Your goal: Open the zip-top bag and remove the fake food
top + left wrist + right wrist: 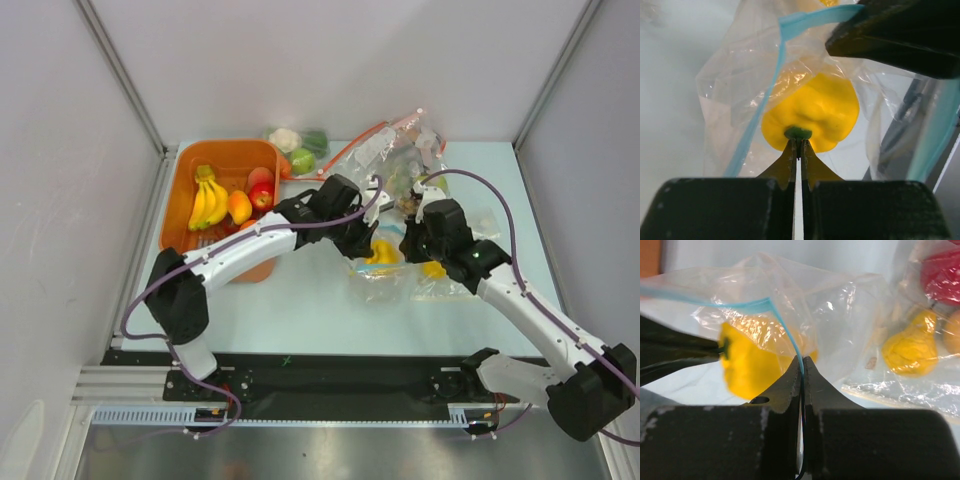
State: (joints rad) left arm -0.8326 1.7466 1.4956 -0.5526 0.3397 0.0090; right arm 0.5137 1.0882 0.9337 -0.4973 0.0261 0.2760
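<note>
The zip-top bag (385,278) lies at mid-table, its teal zip strip (780,65) held up. My right gripper (802,362) is shut on that strip (785,325); it sits just right of the bag's mouth in the top view (412,245). My left gripper (799,142) is shut on the green stem of a yellow fake fruit (810,112) at the bag's open mouth; in the top view this gripper (368,245) is just left of the fruit (383,252). The fruit also shows in the right wrist view (747,365).
An orange basket (180,200) at the back left holds a banana bunch (207,200), a mango-like piece (240,207) and a red apple (262,196). Other clear bags with fruit (400,150) lie behind and right (912,347). Bagged vegetables (300,145) sit by the back wall.
</note>
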